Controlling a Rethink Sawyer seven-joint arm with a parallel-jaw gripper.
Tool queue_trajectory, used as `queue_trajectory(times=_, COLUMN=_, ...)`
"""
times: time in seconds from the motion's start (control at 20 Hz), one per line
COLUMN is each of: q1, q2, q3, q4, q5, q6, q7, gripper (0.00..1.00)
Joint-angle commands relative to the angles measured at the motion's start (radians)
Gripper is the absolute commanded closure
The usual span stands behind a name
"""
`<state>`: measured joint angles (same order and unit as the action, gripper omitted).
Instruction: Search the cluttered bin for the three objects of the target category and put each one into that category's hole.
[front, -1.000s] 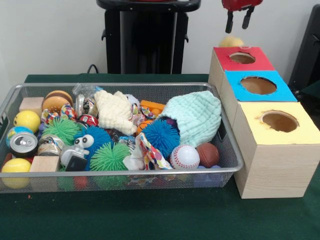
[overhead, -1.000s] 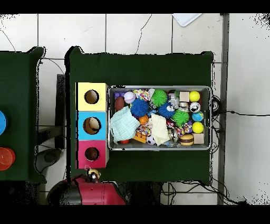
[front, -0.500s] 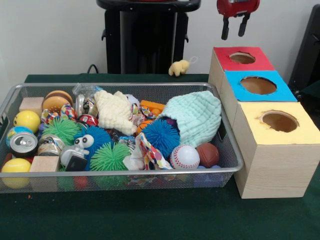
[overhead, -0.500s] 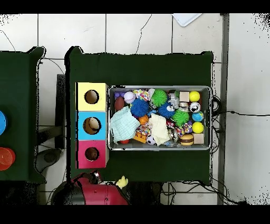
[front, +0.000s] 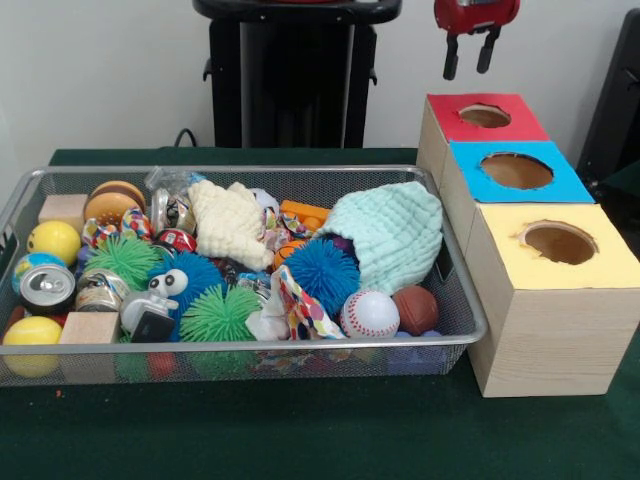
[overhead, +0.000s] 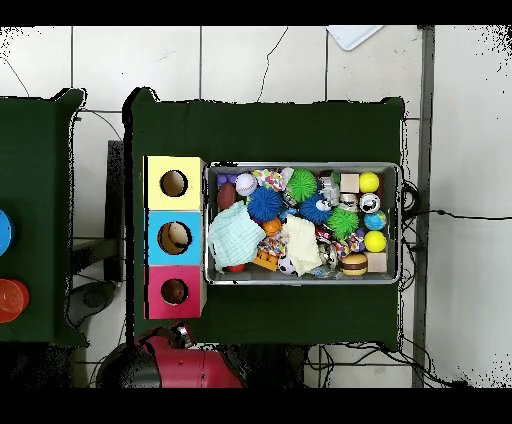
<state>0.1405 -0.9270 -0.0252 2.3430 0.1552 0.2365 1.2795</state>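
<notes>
The wire-mesh bin (front: 474, 322) lies on the green table, full of mixed toys; it also shows in the overhead view (overhead: 206, 225). No soft toy figure shows in either view; a teddy bear or pale yellow toy may lie hidden under the clutter. The red-topped box's hole (front: 484, 116) is at the far right, and shows in the overhead view (overhead: 174, 291). My gripper (front: 468, 58) hangs open and empty above and just behind the red box. In the overhead view the gripper (overhead: 181, 335) is off the table's edge beside that box.
The blue-topped hole (front: 516, 170) and yellow-topped hole (front: 558, 242) stand nearer the camera in the same row. In the bin are a mint cloth (front: 392, 232), a cream cloth (front: 229, 222), a baseball (front: 369, 313), blue (front: 322, 275) and green (front: 218, 315) spiky balls and a can (front: 47, 288).
A pale yellow soft toy was behind the red box, then at the table's far edge behind the bin; now it is out of sight. The gripper shifted slightly, then held still.
</notes>
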Motion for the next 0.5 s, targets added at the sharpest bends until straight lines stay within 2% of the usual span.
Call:
queue_trajectory(times=0.05, q1=-0.003, q2=0.028, q3=0.033, q4=0.004, q5=0.052, q6=-0.006, q7=0.271, gripper=0.00)
queue_trajectory(times=0.1, q1=-0.011, q2=0.036, q3=0.038, q4=0.018, q5=0.048, q6=-0.028, q7=0.270, gripper=0.00)
queue_trajectory(times=0.5, q1=-0.010, q2=0.039, q3=0.029, q4=-0.011, q5=0.051, q6=-0.004, q7=0.265, gripper=0.00)
